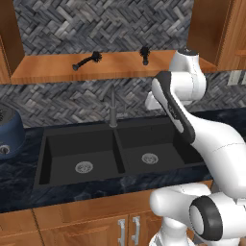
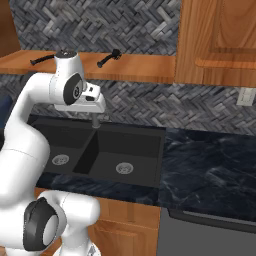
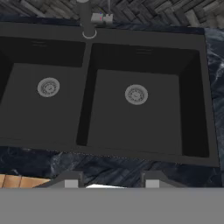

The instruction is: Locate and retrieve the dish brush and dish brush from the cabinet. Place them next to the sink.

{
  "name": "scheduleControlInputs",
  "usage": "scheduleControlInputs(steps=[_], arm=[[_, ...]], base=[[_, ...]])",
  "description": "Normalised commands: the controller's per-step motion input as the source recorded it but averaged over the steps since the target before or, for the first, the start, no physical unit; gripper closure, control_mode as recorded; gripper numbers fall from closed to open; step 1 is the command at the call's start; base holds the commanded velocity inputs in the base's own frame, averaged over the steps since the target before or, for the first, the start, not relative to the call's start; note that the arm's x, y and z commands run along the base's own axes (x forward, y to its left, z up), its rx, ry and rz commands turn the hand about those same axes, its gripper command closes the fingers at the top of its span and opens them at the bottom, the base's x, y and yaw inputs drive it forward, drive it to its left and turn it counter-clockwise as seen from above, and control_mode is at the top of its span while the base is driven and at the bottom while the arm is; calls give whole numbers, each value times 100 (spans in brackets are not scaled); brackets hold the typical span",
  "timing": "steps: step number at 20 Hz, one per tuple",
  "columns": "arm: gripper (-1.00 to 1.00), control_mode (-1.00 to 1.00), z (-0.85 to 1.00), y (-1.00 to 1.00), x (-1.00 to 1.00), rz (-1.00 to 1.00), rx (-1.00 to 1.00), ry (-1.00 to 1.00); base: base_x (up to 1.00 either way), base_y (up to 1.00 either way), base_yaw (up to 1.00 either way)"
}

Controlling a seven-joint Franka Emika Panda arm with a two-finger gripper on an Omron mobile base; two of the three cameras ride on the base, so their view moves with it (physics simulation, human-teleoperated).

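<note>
The warm orange-brown wooden cabinet shelf [image 1: 53,67] is running above the matte black double-basin sink [image 1: 96,153], and both brushes are lying on it: the long curved-handled black brush [image 1: 87,60] above the left basin, the short stubby black brush [image 1: 144,54] above the right. Neither is retrieved yet. The white arm is arching over the sink, its end effector [image 3: 111,183] pointing down at the basins, fingers partly spread and holding nothing. It likely needs to lift, tilt level with the shelf, then approach one brush squarely.
</note>
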Motion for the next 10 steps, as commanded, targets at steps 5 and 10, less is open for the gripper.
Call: scheduleControlInputs(steps=[5, 10], arm=[[-100, -100, 3, 15, -10, -1, -1, -3], [-100, -100, 26, 10, -24, -11, -3, -11]], base=[[0, 0, 0], [0, 0, 0]])
